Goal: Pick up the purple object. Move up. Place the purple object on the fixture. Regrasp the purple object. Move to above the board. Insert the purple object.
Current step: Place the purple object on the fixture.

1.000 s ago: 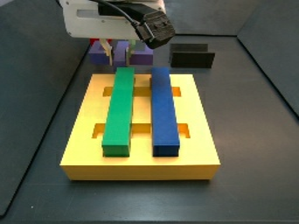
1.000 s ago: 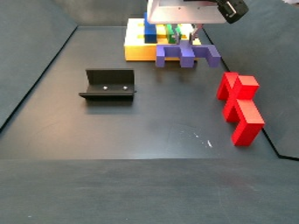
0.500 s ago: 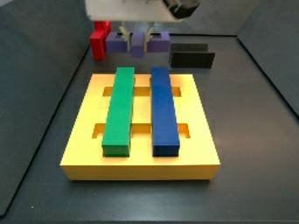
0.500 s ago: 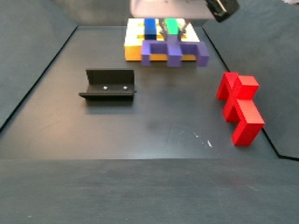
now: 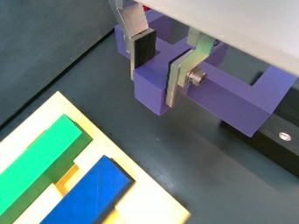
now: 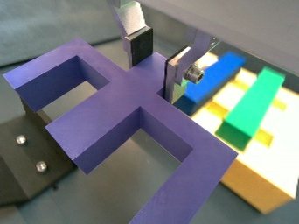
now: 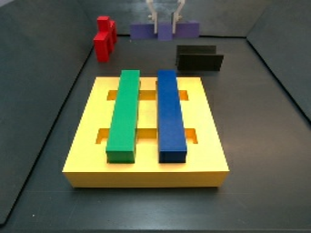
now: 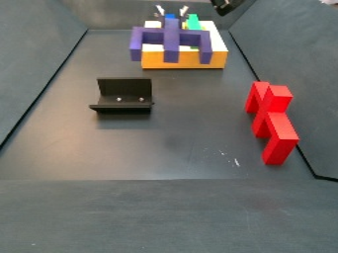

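Clearly the purple object (image 6: pixel 111 114) is off the floor, clamped at its middle bar between the fingers (image 5: pixel 180 74) of the gripper (image 5: pixel 160 59), beyond the far end of the yellow board (image 7: pixel 147 136); the arm above is cut off in both side views

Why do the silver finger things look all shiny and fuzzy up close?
In both wrist views the gripper sits right by the lens, so its silver fingers catch the light and blur slightly around the purple object. In a side view the gripper is small and cut off at the top.
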